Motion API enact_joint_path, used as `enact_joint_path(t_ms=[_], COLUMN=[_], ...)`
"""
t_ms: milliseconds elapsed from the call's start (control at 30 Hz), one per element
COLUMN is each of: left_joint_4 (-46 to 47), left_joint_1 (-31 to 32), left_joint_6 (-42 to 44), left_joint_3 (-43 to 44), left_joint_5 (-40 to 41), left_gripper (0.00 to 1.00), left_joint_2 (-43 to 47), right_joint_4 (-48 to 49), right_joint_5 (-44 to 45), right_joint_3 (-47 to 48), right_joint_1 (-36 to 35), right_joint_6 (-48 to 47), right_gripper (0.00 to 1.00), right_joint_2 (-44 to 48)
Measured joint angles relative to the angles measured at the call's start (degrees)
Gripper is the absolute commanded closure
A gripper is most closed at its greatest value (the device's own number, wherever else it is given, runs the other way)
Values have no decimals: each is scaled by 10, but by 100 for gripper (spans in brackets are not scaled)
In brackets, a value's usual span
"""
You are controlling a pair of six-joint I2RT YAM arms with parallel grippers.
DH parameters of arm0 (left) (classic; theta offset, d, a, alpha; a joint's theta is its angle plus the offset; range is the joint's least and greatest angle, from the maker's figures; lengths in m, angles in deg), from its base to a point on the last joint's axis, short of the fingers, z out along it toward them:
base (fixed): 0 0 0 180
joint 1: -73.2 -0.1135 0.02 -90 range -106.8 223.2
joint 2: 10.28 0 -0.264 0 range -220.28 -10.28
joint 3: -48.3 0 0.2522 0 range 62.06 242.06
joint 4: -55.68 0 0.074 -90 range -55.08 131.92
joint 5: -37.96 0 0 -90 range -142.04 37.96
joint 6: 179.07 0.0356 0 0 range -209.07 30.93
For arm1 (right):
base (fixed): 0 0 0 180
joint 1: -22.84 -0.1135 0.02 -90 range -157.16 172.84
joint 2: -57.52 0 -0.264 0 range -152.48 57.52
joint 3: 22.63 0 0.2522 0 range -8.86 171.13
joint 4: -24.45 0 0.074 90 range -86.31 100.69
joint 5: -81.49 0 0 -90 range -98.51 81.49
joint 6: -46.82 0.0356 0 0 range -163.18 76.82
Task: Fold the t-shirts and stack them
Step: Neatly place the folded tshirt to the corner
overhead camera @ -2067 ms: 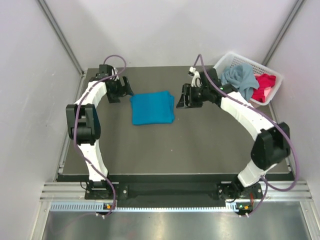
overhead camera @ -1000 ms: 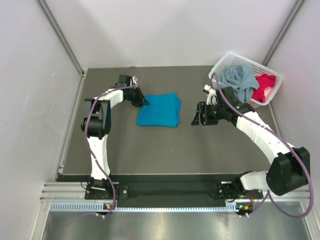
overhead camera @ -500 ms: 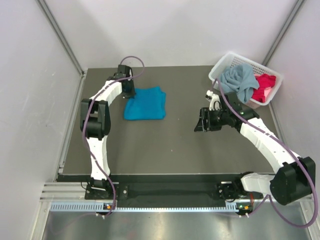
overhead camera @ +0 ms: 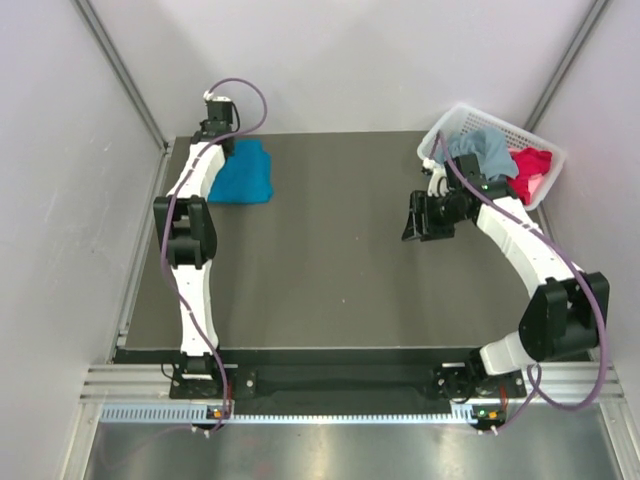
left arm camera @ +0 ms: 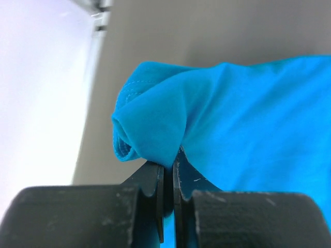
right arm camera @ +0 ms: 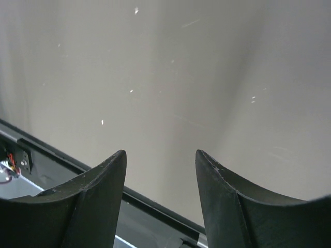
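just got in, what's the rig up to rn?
The left gripper is shut on an edge of the teal-blue t-shirt, which lies as a compact bundle at the far-left corner of the table. The right gripper is open and empty, hovering over bare table near the white basket. The grey-blue t-shirt and the red-pink t-shirt sit in that basket, not yet folded.
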Motion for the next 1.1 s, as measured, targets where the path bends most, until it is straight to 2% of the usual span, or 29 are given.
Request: enact_joint_path(t_ms=[400, 600, 767, 1100], left_joint_4=[37, 64, 85, 139], left_joint_1=[-61, -93, -112, -114], left_joint_6=[119, 150, 163, 171], left_joint_3=[52, 101, 107, 115], left_joint_5=[84, 66, 38, 2], left_gripper=[100, 100, 100, 100], left_joint_2=[-85, -108, -112, -148], right_joint_4=[-29, -34, -38, -37], right_joint_5=[3, 0, 0, 0], right_joint_3=[105, 136, 146, 162], right_joint_1=[37, 37, 37, 31], right_joint_6=[4, 12, 27, 52], right_gripper=[45, 45, 45, 46], right_joint_2=[-103, -140, -146, -167])
